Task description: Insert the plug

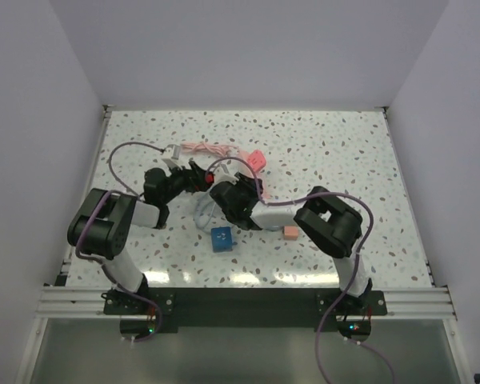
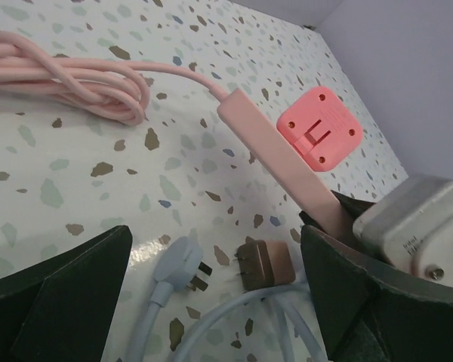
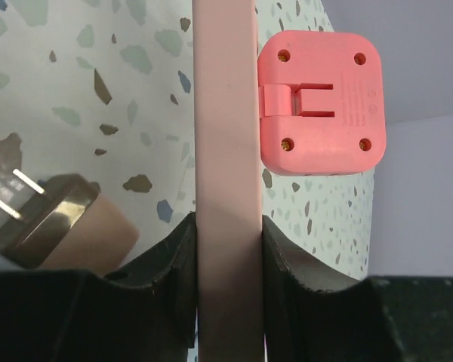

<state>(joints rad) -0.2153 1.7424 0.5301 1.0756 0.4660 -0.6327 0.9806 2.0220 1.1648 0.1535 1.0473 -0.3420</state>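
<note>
Fingers (image 3: 166, 264) of my right claw (image 3: 226, 226), dark, fill the bottom of the right wrist view. They are clenched on the pink power strip (image 3: 225, 113), one pad on each long side.
- The strip runs straight up the middle of the frame.
- Pink square adapter (image 3: 319, 102): upper right, just beside the strip, underside up, prongs folded flat.
- Brown plug (image 3: 57, 222): lower left, lying on the speckled table (image 3: 98, 75), its two prongs pointing to the upper left, apart from the strip.

Left wrist view:
- Left claw (image 2: 215, 237): released, fingers spread wide at the lower left and lower right corners, grasping nothing.
- The brown plug lies on the table at lower centre, between the fingers and nearer the right one.
- Light-blue plug (image 2: 177, 264): just left of the brown plug, its light-blue cable (image 2: 234, 309) looping along the bottom edge.
- The strip crosses diagonally from centre to lower right, into the right claw's pale housing.
- The adapter sits upper right, beside the strip.
- Pink cable coil (image 2: 68, 75): upper left, joined to the strip's far end.

Top view:
- Both claws meet at the centre of the table, with the coil and adapter just above them in the frame.
- Blue block (image 1: 221, 238): below centre.
- Salmon block (image 1: 288, 232): to its right, beside my right arm.
- The plugs are too small to make out.
</note>
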